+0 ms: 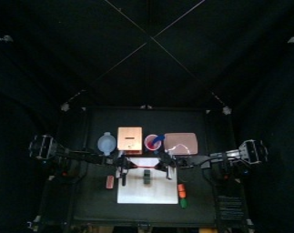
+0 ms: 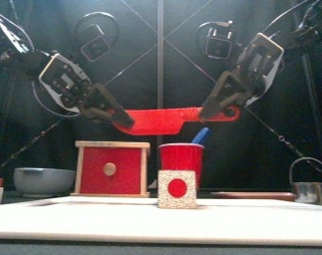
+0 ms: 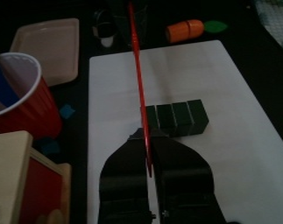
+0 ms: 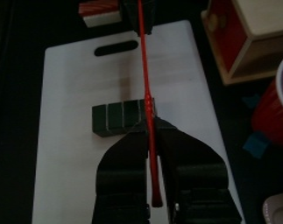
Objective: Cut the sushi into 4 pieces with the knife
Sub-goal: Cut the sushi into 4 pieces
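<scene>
A red toy knife (image 2: 163,121) hangs level in the air, held at both ends. My left gripper (image 2: 124,121) is shut on one end and my right gripper (image 2: 219,110) on the other. Well below it the dark green sushi roll (image 3: 175,118) lies whole on the white cutting board (image 3: 190,70). From the front its white end with a red centre (image 2: 176,189) shows. In both wrist views the blade (image 4: 145,70) appears edge-on, running across the roll (image 4: 123,118). From above, the knife (image 1: 147,162) sits over the board's (image 1: 161,196) back edge.
Behind the board stand a wooden box with a red drawer front (image 2: 113,169), a red cup holding a blue knife (image 2: 183,157), a blue-grey bowl (image 2: 44,180) and a pink tray (image 1: 182,142). A metal cutter (image 2: 307,185) is at the right. An orange toy (image 3: 185,29) and a red-white toy (image 4: 102,9) lie beside the board.
</scene>
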Controlling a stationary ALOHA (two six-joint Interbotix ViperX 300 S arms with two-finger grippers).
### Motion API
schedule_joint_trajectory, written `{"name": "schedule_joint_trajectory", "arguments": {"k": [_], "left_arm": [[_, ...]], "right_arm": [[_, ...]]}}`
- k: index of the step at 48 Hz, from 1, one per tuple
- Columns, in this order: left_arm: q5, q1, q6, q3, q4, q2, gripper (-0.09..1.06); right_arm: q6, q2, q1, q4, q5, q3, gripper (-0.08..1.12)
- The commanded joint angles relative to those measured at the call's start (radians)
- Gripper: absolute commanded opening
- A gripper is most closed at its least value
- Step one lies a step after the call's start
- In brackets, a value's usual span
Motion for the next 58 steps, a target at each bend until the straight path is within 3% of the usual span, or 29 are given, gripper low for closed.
{"name": "schedule_joint_trajectory", "arguments": {"k": [1,7,19,58], "left_arm": [[-0.005,-0.009,0.003,-0.037,0.005,0.025,0.23],[-0.005,-0.015,0.003,-0.054,0.005,0.054,0.23],[-0.003,-0.058,-0.002,-0.058,-0.002,0.092,0.23],[-0.002,-0.035,0.005,-0.112,-0.011,0.193,0.23]], "right_arm": [[0.002,0.006,0.003,0.009,0.014,-0.014,0.13],[0.002,0.026,0.009,0.009,0.018,-0.015,0.13],[0.002,0.083,0.017,0.014,0.032,-0.023,0.13],[0.0,0.094,-0.021,-0.014,0.051,-0.029,0.13]]}}
